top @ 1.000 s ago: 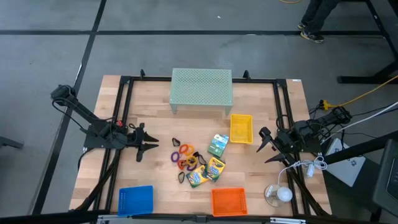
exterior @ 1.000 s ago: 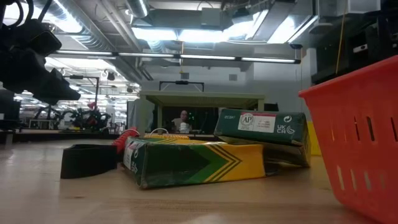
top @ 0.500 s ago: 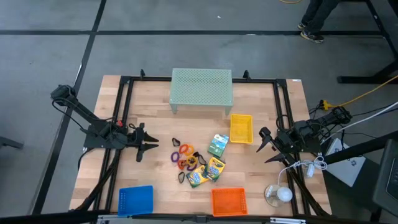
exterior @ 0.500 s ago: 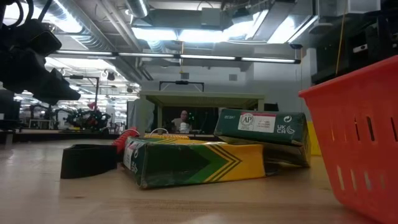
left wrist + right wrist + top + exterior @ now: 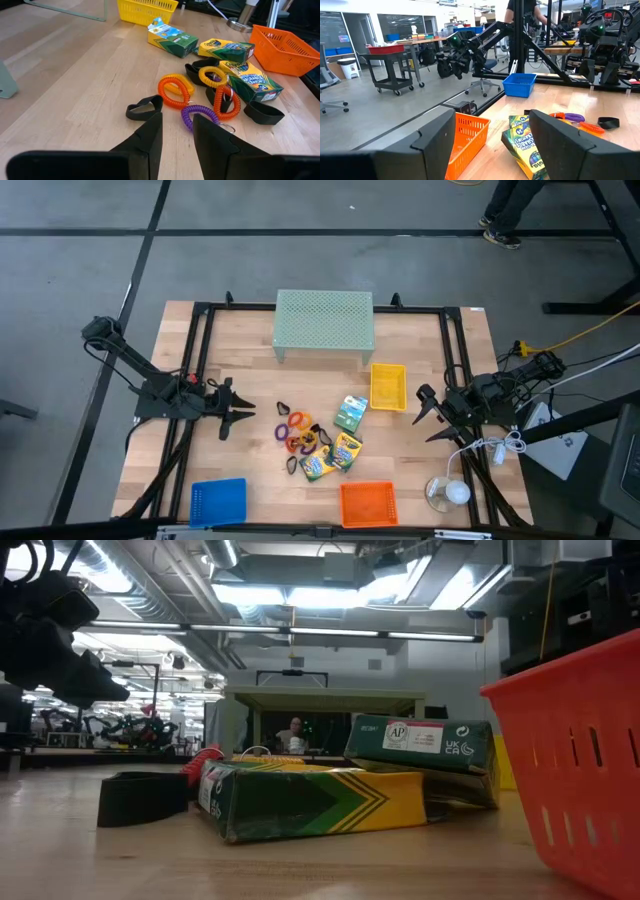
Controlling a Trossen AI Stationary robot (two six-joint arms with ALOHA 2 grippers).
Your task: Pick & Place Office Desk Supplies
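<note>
The supplies lie loose in the middle of the table: purple, orange and yellow coil rings [image 5: 296,430], small black bands [image 5: 283,409] and three green-and-yellow crayon boxes [image 5: 346,450] lying flat. In the left wrist view an orange ring [image 5: 175,91], a purple ring [image 5: 200,115] and a black band [image 5: 145,107] lie just ahead of the fingers. My left gripper [image 5: 238,418] hovers open left of the pile, pointing at it. My right gripper [image 5: 424,414] is open right of the pile, above the table, and its wrist view shows crayon boxes [image 5: 525,140].
A pale green mesh riser [image 5: 323,322] stands at the far edge. A yellow basket [image 5: 388,386] sits right of centre, an orange basket [image 5: 367,502] and a blue basket [image 5: 218,498] at the near edge. A white round object [image 5: 447,492] lies near the right arm's base.
</note>
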